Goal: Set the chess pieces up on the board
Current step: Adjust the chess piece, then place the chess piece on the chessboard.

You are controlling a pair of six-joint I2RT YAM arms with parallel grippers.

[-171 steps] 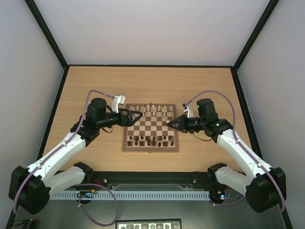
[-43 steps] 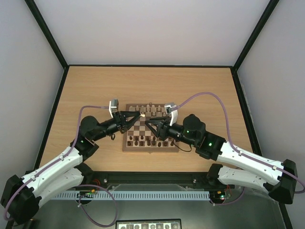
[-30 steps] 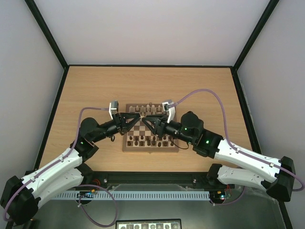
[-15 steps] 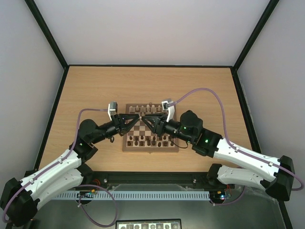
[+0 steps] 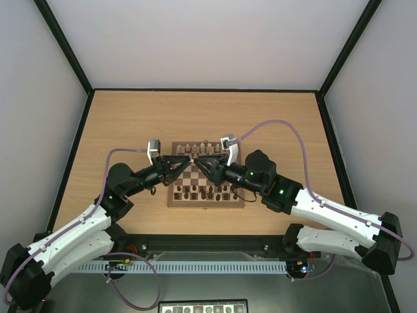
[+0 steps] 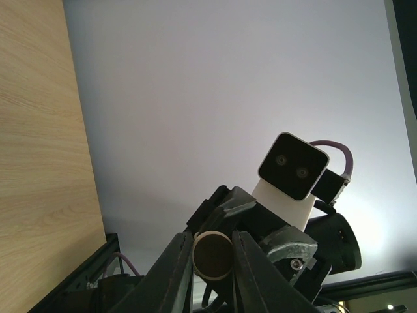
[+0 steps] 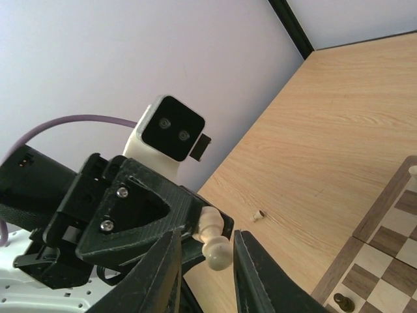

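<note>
Both grippers meet tip to tip above the left back part of the board (image 5: 206, 204). My left gripper (image 5: 187, 158) (image 6: 212, 238) is shut on the round base of a pale pawn (image 6: 213, 255). In the right wrist view the pawn (image 7: 218, 251) points its head between the fingers of my right gripper (image 7: 206, 232) (image 5: 197, 160). Those jaws stand either side of the head with a little gap showing. More pale chess pieces (image 5: 207, 149) line the board's far rows. Dark pieces (image 5: 207, 191) fill the near rows.
A tiny pale object (image 7: 258, 215) lies on the wooden table left of the board. The board's corner (image 7: 391, 261) with a dark pawn (image 7: 343, 302) shows at lower right in the right wrist view. Black-framed walls enclose the table (image 5: 130, 117).
The right gripper has edged left onto the pawn held by the left gripper, and its jaws now stand a little wider, round the pawn's head. The left gripper has shut and moved up.
</note>
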